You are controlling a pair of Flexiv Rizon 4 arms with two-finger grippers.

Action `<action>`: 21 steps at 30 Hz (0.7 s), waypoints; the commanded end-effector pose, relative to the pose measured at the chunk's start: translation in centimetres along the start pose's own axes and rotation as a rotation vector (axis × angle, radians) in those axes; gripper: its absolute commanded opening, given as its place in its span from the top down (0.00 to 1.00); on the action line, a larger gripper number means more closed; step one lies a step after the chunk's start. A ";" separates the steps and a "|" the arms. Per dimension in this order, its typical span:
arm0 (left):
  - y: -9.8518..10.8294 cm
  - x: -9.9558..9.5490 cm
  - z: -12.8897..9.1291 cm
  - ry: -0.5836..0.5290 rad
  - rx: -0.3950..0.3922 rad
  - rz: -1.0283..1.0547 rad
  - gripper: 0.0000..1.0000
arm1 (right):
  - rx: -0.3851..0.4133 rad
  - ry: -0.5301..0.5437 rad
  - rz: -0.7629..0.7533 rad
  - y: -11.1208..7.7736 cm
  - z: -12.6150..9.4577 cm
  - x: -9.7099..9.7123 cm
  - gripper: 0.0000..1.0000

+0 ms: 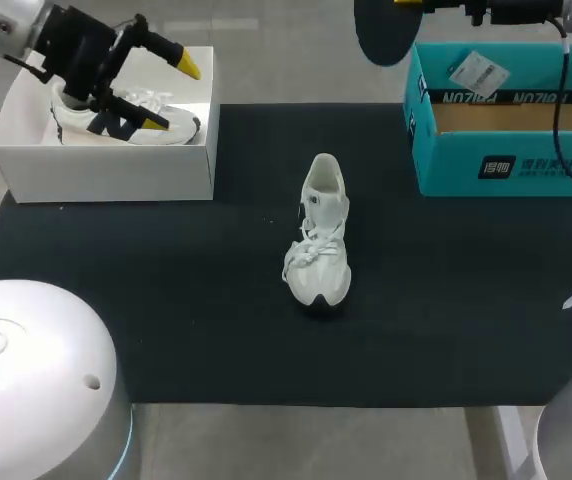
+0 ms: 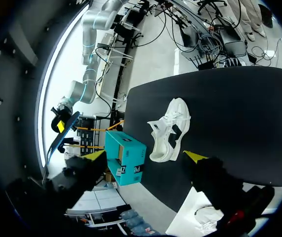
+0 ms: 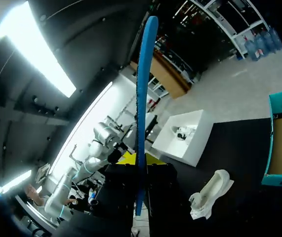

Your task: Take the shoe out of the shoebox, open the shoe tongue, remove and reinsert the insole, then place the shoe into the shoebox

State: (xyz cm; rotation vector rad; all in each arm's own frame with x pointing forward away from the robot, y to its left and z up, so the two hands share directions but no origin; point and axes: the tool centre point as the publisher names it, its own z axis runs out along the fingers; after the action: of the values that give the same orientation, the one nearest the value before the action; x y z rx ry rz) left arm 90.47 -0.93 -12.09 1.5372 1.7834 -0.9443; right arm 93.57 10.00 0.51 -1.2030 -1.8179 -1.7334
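- The white shoe [image 1: 321, 235] stands on its sole mid-bench [image 1: 166, 320], toe toward the robot and heel opening facing away, with nothing touching it.
- The right pincer [image 3: 138, 165] is clamped on the insole [image 1: 386, 30], held high beside the teal shoebox [image 1: 506, 165] and well apart from the shoe.
- The left pincer [image 2: 145, 157] gapes wide and empty over the white box [image 1: 106, 170] at the far left, where another shoe [image 1: 156, 125] lies.
- My worry: nobody is steadying the shoe, so pushing the insole in could slide it or tip it onto its side.
- The laces look loosely knotted across the tongue; if the mouth is narrow, the insole may buckle or catch on the collar.
- A floppy insole held at one end could also twist and go in skewed.
- The head view gives the insole's broad dark face and the whole layout.
- The right wrist view shows it edge-on, a thin blue strip between its fingers.
- The left wrist view shows both yellow tips spread apart.
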 end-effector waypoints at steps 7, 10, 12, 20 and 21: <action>-0.9 1.6 -3.1 0.083 -0.121 0.062 0.00 | -0.019 -0.089 -0.107 1.0 1.3 1.6 1.00; -0.1 2.1 -2.9 0.090 -0.182 0.067 0.00 | -0.012 -0.109 -0.136 1.1 1.3 1.9 1.00; 0.6 2.3 -2.6 0.083 -0.249 0.061 0.00 | -0.012 -0.112 -0.136 1.1 1.2 1.9 1.00; 1.7 2.5 -1.4 0.073 -0.263 0.006 0.00 | -0.003 -0.105 -0.121 0.3 0.9 2.1 1.00; 1.7 2.5 -1.4 0.073 -0.263 0.006 0.00 | -0.004 -0.103 -0.120 0.3 0.7 2.1 1.00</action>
State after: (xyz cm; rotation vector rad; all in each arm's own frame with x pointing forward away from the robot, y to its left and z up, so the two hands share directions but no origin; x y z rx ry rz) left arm 91.74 2.18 -13.42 1.4354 1.8559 -0.6496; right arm 93.13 11.55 2.19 -1.2252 -1.9858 -1.7676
